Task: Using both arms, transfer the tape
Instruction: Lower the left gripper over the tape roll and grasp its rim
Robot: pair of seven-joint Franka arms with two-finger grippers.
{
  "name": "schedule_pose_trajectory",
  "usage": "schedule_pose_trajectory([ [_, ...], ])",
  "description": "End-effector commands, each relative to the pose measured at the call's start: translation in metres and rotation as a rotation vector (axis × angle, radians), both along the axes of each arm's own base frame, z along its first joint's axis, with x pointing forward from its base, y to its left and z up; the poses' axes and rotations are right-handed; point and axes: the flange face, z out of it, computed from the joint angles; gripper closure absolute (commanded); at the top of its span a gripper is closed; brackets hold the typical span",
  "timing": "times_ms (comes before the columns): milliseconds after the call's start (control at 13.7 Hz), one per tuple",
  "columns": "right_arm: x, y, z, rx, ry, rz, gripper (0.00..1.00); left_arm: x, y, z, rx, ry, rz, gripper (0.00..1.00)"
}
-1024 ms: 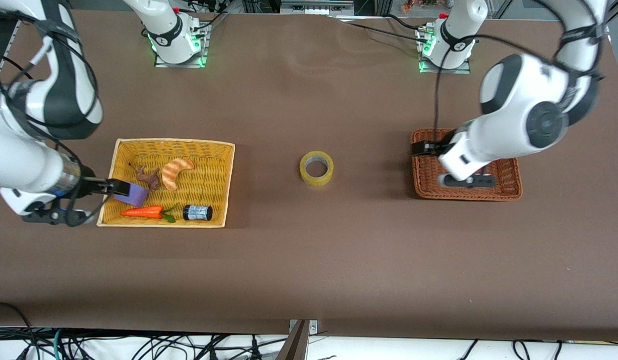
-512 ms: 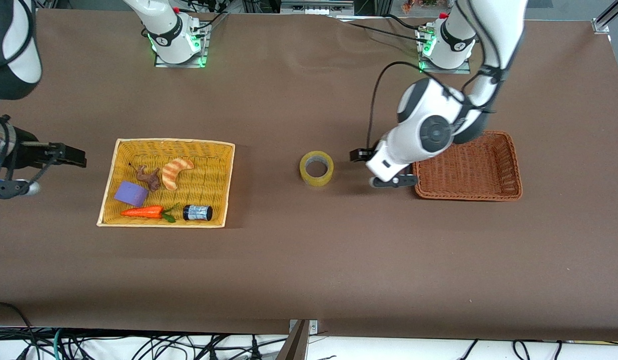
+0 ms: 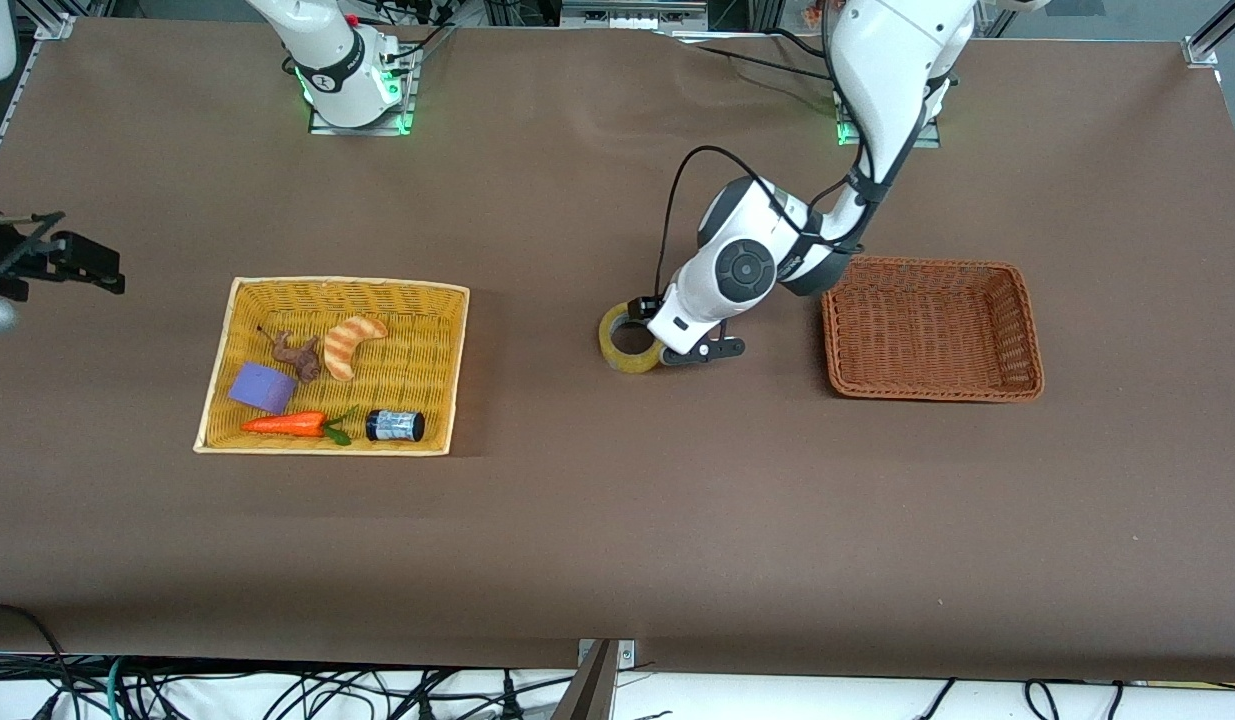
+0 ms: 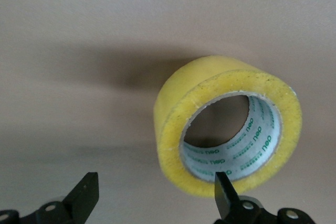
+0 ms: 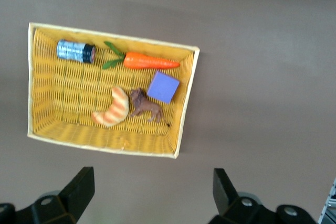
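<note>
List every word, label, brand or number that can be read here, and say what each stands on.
"deli", in green, repeated around the pale inner core of the tape.
Label on the small black can in the yellow basket: too small to read.
Nothing else in these views carries readable text.

open left pincer (image 4: 156,200) just above the tape (image 4: 229,124) on the table (image 4: 79,35).
</note>
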Motion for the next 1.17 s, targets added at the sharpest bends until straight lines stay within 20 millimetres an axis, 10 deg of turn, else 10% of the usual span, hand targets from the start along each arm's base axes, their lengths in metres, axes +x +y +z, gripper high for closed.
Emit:
schedule_pose_trajectory([
  [0,-0.042,0.010,-0.008,-0.015,0.035,0.001,0.00,0.012,-0.013,-0.004,-0.025,-0.018,0.036,0.02],
  [366,-0.036,0.014,0.010,-0.006,-0.043,0.021,0.00,0.020,-0.016,-0.023,-0.029,-0.064,-0.001,0.19],
  [512,-0.035,0.016,0.022,-0.007,-0.063,0.010,0.00,0.023,-0.012,-0.021,-0.033,-0.098,-0.097,0.91],
  [585,-0.035,0.017,0.023,-0.010,-0.067,-0.015,0.00,0.025,-0.011,-0.018,-0.033,-0.102,-0.092,1.00],
  [1098,-0.027,0.018,0.011,0.060,-0.060,-0.107,0.00,0.049,0.047,0.058,-0.013,-0.041,-0.121,1.00],
])
